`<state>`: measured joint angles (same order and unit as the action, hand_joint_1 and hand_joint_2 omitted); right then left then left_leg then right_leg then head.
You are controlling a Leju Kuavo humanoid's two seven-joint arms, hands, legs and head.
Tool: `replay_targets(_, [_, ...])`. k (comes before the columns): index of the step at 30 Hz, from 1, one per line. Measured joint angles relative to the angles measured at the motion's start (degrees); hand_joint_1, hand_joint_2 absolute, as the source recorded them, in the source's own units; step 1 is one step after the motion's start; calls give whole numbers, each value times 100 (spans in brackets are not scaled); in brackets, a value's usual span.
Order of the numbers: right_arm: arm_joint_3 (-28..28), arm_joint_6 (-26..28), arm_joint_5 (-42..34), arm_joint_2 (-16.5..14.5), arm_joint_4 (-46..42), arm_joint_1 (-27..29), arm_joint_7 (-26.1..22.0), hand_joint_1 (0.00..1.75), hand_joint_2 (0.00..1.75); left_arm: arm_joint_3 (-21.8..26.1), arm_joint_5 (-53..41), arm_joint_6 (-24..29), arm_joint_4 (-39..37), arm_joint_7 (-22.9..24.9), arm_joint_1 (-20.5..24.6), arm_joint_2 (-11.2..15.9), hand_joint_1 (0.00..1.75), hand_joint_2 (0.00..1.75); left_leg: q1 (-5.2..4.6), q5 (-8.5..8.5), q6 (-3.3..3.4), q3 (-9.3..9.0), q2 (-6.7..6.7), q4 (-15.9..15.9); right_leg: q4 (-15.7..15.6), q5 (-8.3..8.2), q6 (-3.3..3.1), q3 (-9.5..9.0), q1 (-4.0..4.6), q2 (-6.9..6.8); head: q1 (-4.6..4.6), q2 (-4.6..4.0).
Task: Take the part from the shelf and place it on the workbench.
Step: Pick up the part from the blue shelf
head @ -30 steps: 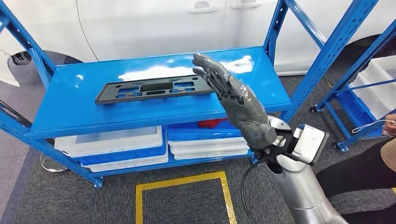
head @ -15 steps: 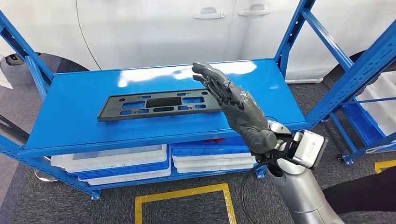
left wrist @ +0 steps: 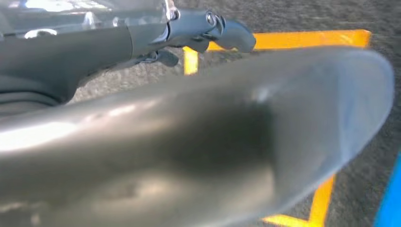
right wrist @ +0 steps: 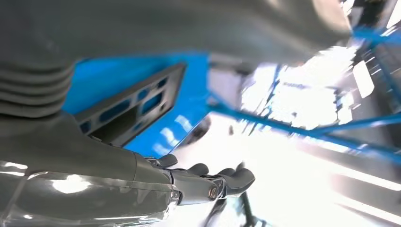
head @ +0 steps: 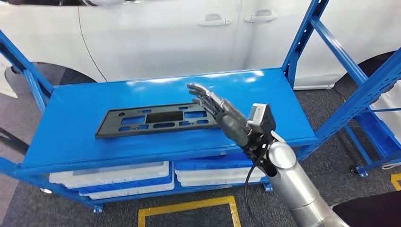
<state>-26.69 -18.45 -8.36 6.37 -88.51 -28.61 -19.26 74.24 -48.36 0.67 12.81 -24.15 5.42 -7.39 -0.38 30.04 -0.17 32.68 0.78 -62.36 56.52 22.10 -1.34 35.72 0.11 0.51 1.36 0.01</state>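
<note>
Fingers spread and empty, right robot hand [head: 222, 113] reaches over the part's [head: 151, 120] end.

The right robot hand [head: 222, 113] hides the part's [head: 151, 120] right end — contact there can't be judged.

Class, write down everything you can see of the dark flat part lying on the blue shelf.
The part is a long, thin, dark grey panel, seemingly plastic, pierced by rectangular and slotted cut-outs with a solid dark field near its middle. It lies flat and slightly skewed on the blue shelf. The right robot hand, fingers outstretched, hangs over its right end; contact cannot be told.
</note>
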Motion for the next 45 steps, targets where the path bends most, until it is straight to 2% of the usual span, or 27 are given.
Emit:
replay_targets(2, [-195, 460, 670, -1, 145, 71, -155, 0, 175, 0, 8, 21, 0, 2, 2, -2, 0, 0, 41, 336, -63, 387, -20, -707, 0, 30, -21, -22, -3, -12, 17, 0])
replay_targets(3, [-301, 715, 1064, -1, 179, 139, -220, 0, 175, 1, 14, 30, 0, 3, -5, -3, 0, 0, 65, 436, -94, 575, -29, -1001, 7, 48, -22, -29, -5, -13, 16, -1])
replay_targets(4, [-428, 1012, 1536, -1, 198, 220, -288, 0, 175, 1, 19, 40, 0, 6, -17, -4, 0, 0, 85, 432, -117, 683, -35, -1123, 17, 70, -17, -37, -9, -13, 16, -1])
replay_targets(5, [-568, 1320, 2019, -3, 206, 302, -357, 0, 175, 1, 22, 51, 0, 10, -26, -5, 0, 0, 102, 310, -132, 686, -40, -1030, 32, 94, -7, -51, -17, -11, 16, -1])
replay_targets(7, [-873, 1949, 2937, -20, 213, 419, -477, 0, 175, 1, 11, 84, 0, 30, -32, -6, 0, 0, 129, -160, -149, 424, -44, -302, 71, 151, 28, -86, -37, -4, 17, -1])
replay_targets(9, [-1196, 2592, 3765, -56, 238, 462, -557, 0, 175, 1, -14, 133, 0, 79, -18, -10, 0, 0, 123, -401, -116, 195, -44, 318, 105, 187, 81, -94, -40, 6, 15, -1])
replay_targets(12, [-1727, 3356, 4750, -142, 363, 454, -598, 0, 175, 1, -43, 220, 0, 173, -19, -22, 0, 0, 102, -461, 8, 147, -45, 430, 112, 205, 179, -85, -28, 15, 12, 0])
replay_targets(14, [-2072, 3674, 5132, -221, 512, 404, -587, 0, 175, 1, -65, 256, 0, 212, -18, -38, 0, 0, 121, -515, 78, 124, -49, 463, 245, 322, 232, -43, -36, 4, 6, 0])
replay_targets(15, [-2220, 3780, 5228, -256, 586, 376, -574, 0, 175, 1, -73, 267, 0, 220, -11, -46, 0, 0, 130, -528, 106, 116, -53, 480, 465, 464, 254, 50, -40, -4, 4, 0])
replay_targets(17, [-2451, 3891, 5283, -302, 721, 346, -546, 0, 175, 1, -83, 282, 0, 224, -6, -50, 0, 0, 125, -525, 133, 114, -53, 482, 1226, 847, 283, 395, -50, -16, -2, -1])
replay_targets(18, [-2537, 3920, 5284, -314, 783, 339, -535, 0, 175, 1, -84, 288, 0, 229, -10, -50, 0, 0, 118, -521, 138, 114, -52, 480, 1588, 979, 292, 566, -51, -17, -2, -1])
replay_targets(19, [-2612, 3952, 5296, -319, 838, 328, -525, 0, 175, 1, -86, 293, 0, 237, -15, -50, 0, 0, 111, -519, 142, 113, -49, 478, 1786, 1015, 292, 661, -51, -17, -2, -1])
replay_targets(20, [-2681, 3994, 5326, -326, 887, 308, -517, 0, 175, 1, -86, 303, 0, 248, -19, -50, 0, 0, 105, -517, 142, 110, -46, 476, 1751, 942, 281, 643, -50, -18, -3, -1])
replay_targets(21, [-2751, 4056, 5380, -344, 932, 272, -509, 0, 175, 1, -87, 314, 0, 258, -22, -53, 0, 0, 97, -515, 141, 104, -43, 475, 1484, 780, 255, 509, -45, -18, -3, -1])
replay_targets(23, [-2928, 4253, 5575, -442, 1052, 147, -469, 0, 175, 1, -93, 338, 0, 269, -18, -71, 0, 0, 75, -505, 124, 92, -42, 471, 648, 435, 171, 76, -16, -20, 0, -1])
replay_targets(25, [-3149, 4499, 5799, -642, 1274, -25, -340, 0, 175, 1, -115, 352, 0, 260, -13, -90, 0, 0, 62, -493, 76, 89, -49, 468, 158, 301, 115, -168, 24, -27, -2, -1])
replay_targets(27, [-3365, 4685, 5962, -912, 1599, -210, -140, 0, 175, -5, -156, 354, 0, 238, -7, -99, 0, 0, 62, -492, 10, 80, -60, 481, 98, 296, 85, -181, 36, -24, -9, -1])
replay_targets(29, [-3526, 4771, 6055, -1224, 1990, -413, 81, 0, 175, -18, -210, 349, 0, 220, 0, -103, 0, 0, 69, -419, -51, 103, -63, 395, 46, 266, 35, -209, 4, -25, -7, 0])
replay_targets(31, [-3625, 4811, 6110, -1546, 2399, -638, 268, 0, 175, -27, -252, 337, 0, 216, 2, -101, 0, 0, 86, -122, -108, 313, -60, -96, 8, 244, -6, -238, -24, -34, 6, 0])
replay_targets(33, [-3687, 4829, 6141, -1789, 2755, -810, 362, 0, 175, -31, -265, 324, 0, 218, -5, -98, 0, 0, 104, 223, -158, 668, -61, -855, 13, 250, -26, -240, -22, -41, 14, -1])
replay_targets(34, [-3711, 4834, 6151, -1872, 2900, -862, 387, 0, 175, -31, -267, 321, 0, 219, -12, -97, 0, 0, 114, 284, -176, 787, -61, -1097, 19, 255, -28, -241, -20, -44, 13, -1])
replay_targets(35, [-3728, 4842, 6168, -1940, 3026, -903, 416, 0, 175, -33, -274, 320, 0, 220, -18, -94, 0, 0, 124, 230, -190, 805, -62, -1126, 29, 262, -24, -241, -22, -46, 13, 0])
replay_targets(36, [-3741, 4855, 6201, -2008, 3145, -945, 462, 0, 175, -36, -289, 320, 0, 221, -21, -91, 0, 0, 135, 73, -200, 709, -63, -923, 44, 273, -16, -242, -25, -44, 14, 0])
replay_targets(38, [-3749, 4898, 6318, -2174, 3400, -1058, 607, 0, 175, -51, -326, 320, 0, 228, -16, -80, 0, 0, 153, -298, -206, 320, -64, -135, 94, 310, 20, -242, -23, -35, 14, 0])
replay_targets(40, [-3750, 4925, 6431, -2332, 3640, -1200, 782, 0, 175, -72, -361, 319, 0, 245, -6, -73, 0, 0, 147, -446, -154, 81, -53, 360, 142, 337, 67, -223, -2, -22, 6, -1])
replay_targets(42, [-3750, 4923, 6487, -2415, 3777, -1297, 914, 0, 175, -88, -386, 317, 0, 264, -4, -72, 0, 0, 135, -438, -96, 73, -41, 402, 156, 337, 99, -206, 10, -16, -2, -1])
replay_targets(45, [-3750, 4920, 6504, -2438, 3813, -1322, 961, 0, 175, -93, -392, 317, 0, 273, -7, -72, 0, 0, 133, -437, -88, 80, -40, 397, 154, 334, 106, -205, 9, -17, -3, 0])
